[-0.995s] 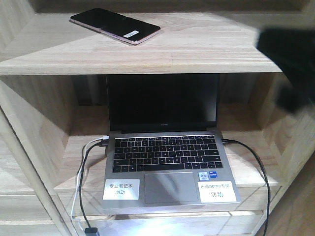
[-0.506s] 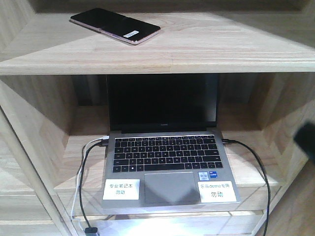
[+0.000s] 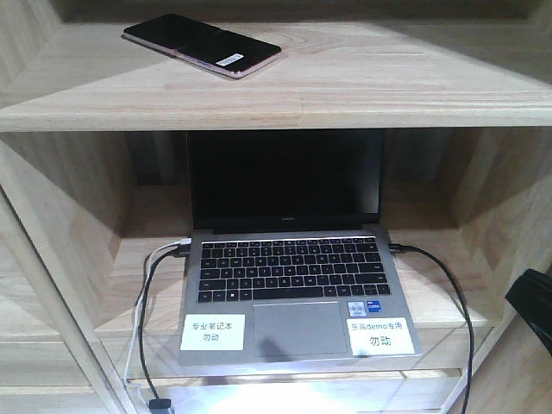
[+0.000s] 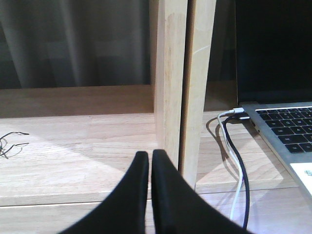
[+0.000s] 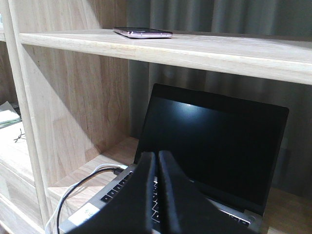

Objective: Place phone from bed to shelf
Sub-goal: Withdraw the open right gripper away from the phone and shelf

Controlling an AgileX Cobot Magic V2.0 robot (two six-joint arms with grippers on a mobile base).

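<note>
The phone [image 3: 202,43], a glossy black slab with a pinkish rim and a white sticker, lies flat on the upper board of the light wood shelf [image 3: 345,86]; from the right wrist it shows edge-on as the phone [image 5: 143,32] on that same board. My right gripper [image 5: 157,154] is shut and empty, hanging well below the phone to the right of the laptop. In the front view only a dark bit of the right arm [image 3: 535,306] shows at the right edge. My left gripper [image 4: 149,153] is shut and empty, low before a shelf upright [image 4: 183,83]. The bed is out of view.
An open grey laptop [image 3: 289,276] with a black screen fills the lower compartment, with white labels beside its touchpad. Black and white cables [image 3: 147,328] run from its left side and a black cable [image 3: 453,302] from its right. A dark curtain [image 4: 73,44] hangs behind the shelf.
The right arm has dropped from beside the upper board at the right to the lower right edge of the front view. The phone has stayed put on the shelf.
</note>
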